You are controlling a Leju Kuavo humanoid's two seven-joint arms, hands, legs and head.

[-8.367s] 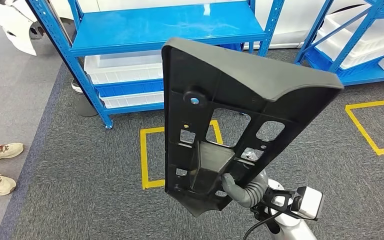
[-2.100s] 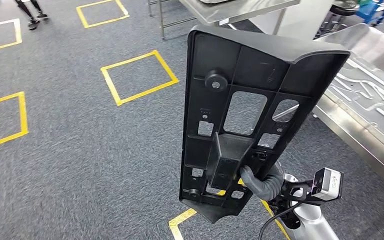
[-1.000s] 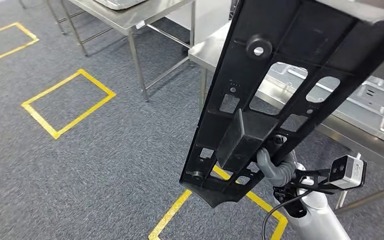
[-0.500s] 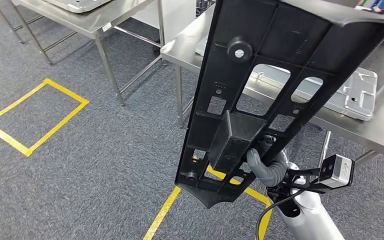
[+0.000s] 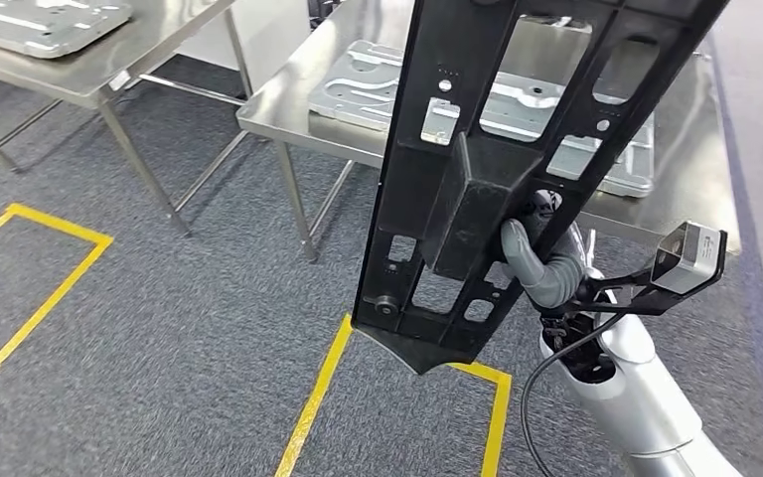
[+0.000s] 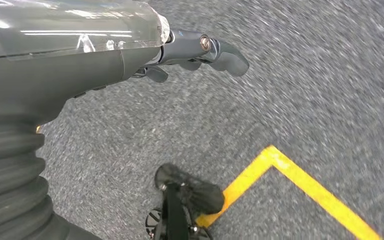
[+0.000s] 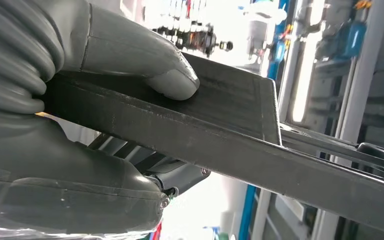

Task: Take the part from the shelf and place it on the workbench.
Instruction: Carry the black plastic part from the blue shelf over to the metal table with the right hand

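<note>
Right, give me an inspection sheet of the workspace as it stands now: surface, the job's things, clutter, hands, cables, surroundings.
Surface: steel workbench ahead, bare along its near right edge.
Job's things: black plastic part held upright in front of the bench, not yet set down.
Clutter: stamped metal panel lies flat on the workbench; another metal panel on a second steel table to the left.
Hands: right hand grips the part at its boxy rib, thumb pressed on it; left hand hangs over the carpet, holding nothing.
Cables: black cable loops along the right forearm.
Surroundings: grey carpet with yellow floor tape.
</note>
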